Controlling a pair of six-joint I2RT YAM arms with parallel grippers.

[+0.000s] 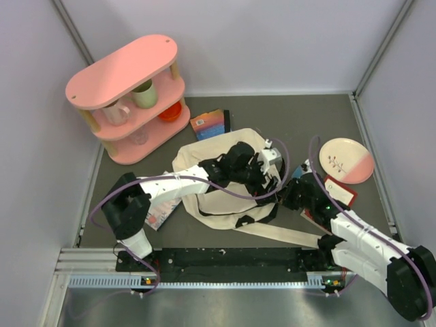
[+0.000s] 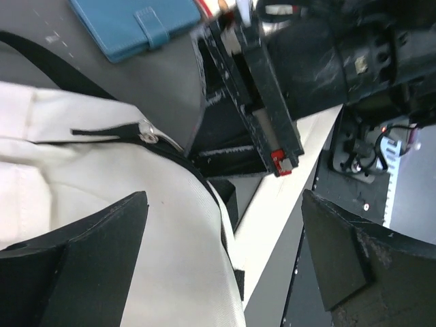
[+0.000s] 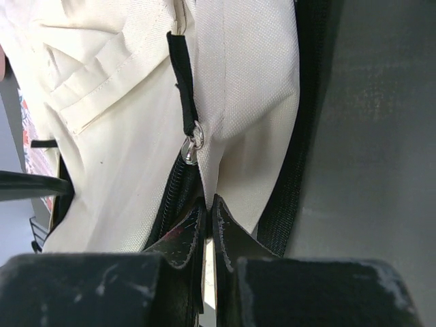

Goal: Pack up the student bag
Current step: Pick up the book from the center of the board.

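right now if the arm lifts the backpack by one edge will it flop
Probably floppy: the backpack lies slumped and creased. Its loose strap would likely trail behind. The woven canvas looks grippy, hardly slippery.

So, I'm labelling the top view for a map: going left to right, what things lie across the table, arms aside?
From the left: pink shelf → student bag → pink-and-cream plate. The book and card overlap these, so I left them out.

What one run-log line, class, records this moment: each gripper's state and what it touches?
left gripper: open, over student bag | right gripper: shut on bag edge below zipper pull
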